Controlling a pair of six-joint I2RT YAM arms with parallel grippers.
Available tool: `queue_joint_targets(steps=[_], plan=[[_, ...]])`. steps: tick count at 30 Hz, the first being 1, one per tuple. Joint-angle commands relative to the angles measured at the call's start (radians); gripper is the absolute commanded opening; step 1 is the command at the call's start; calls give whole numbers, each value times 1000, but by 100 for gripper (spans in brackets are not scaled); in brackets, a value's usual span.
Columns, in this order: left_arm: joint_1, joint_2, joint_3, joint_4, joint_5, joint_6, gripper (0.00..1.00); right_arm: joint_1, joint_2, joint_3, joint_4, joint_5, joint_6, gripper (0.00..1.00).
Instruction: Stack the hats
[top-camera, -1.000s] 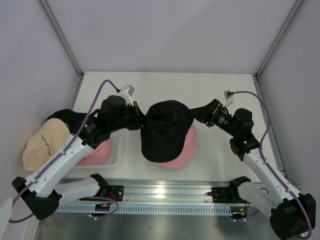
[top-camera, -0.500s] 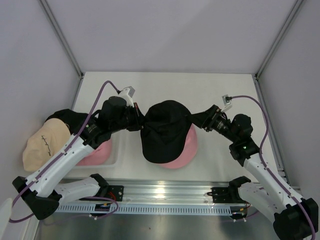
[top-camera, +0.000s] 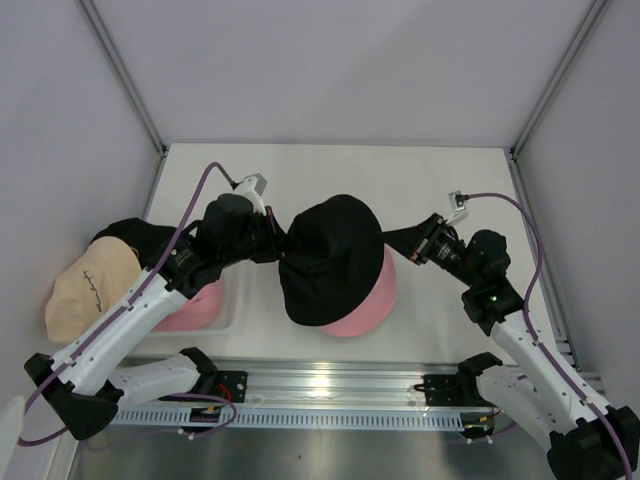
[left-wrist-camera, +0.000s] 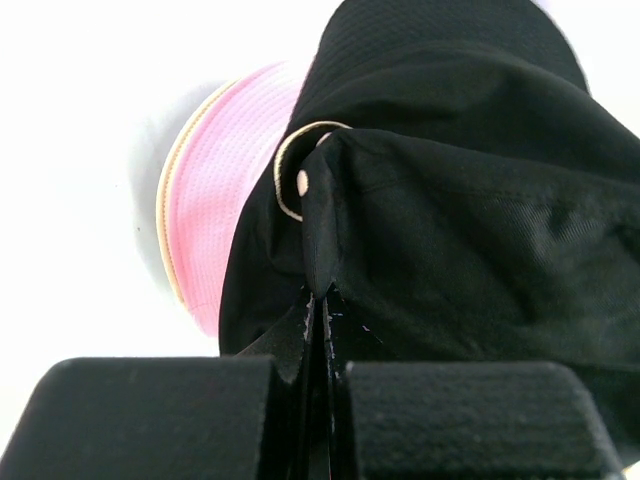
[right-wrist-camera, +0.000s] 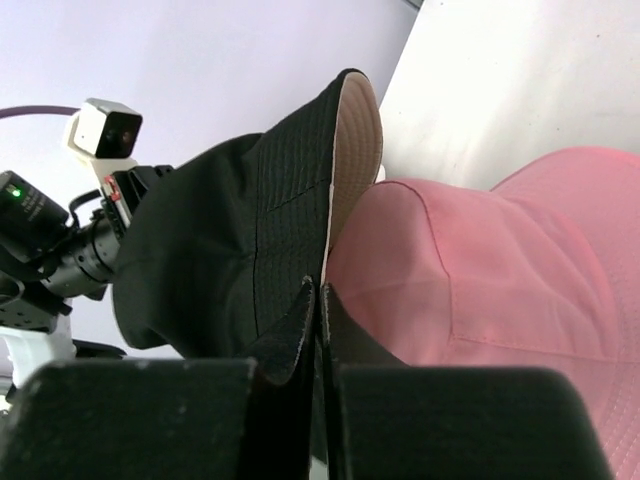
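Top view: my left gripper (top-camera: 275, 242) and my right gripper (top-camera: 391, 243) meet opposite sides of a black bucket hat (top-camera: 330, 262) at mid-table. The hat is spread between them over a pink bucket hat (top-camera: 366, 303), which shows only along the black hat's right and near edges and rests on the white table (top-camera: 440, 190).

Left wrist view: my left gripper (left-wrist-camera: 318, 298) has its fingers pressed together on a pinched fold of the black hat's brim (left-wrist-camera: 460, 230). The brim's pale lining shows at the fold, and the pink hat (left-wrist-camera: 205, 230) lies beyond it to the left.

Right wrist view: my right gripper (right-wrist-camera: 318, 296) is clamped on the other edge of the black hat (right-wrist-camera: 220, 250). The brim there is turned up, showing its beige underside, and it stands against the pink crown (right-wrist-camera: 480, 290).

At the table's left side, beside my left arm, lie a cream-beige hat with dark script (top-camera: 85, 285), a second black hat (top-camera: 135, 236) touching it behind, and a second pink hat (top-camera: 192, 306), partly hidden under the arm.
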Motion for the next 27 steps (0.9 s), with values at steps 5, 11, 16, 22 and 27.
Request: queue_joint_targets(steps=[5, 11, 16, 22, 27], plan=[[-3, 14, 84, 3, -6, 16, 1, 5, -65, 179, -348, 130, -44, 0], [-8, 41, 119, 15, 0, 38, 1, -53, -87, 159, -470, 142, -12, 0], [-40, 71, 149, -3, -29, 58, 1, -173, -119, 156, -578, 99, -12, 0], [-60, 116, 132, -11, -55, 58, 1, -231, -137, 131, -653, 76, -37, 0], [-60, 120, 77, -20, -88, 38, 1, -230, -133, 28, -591, 66, -23, 0]])
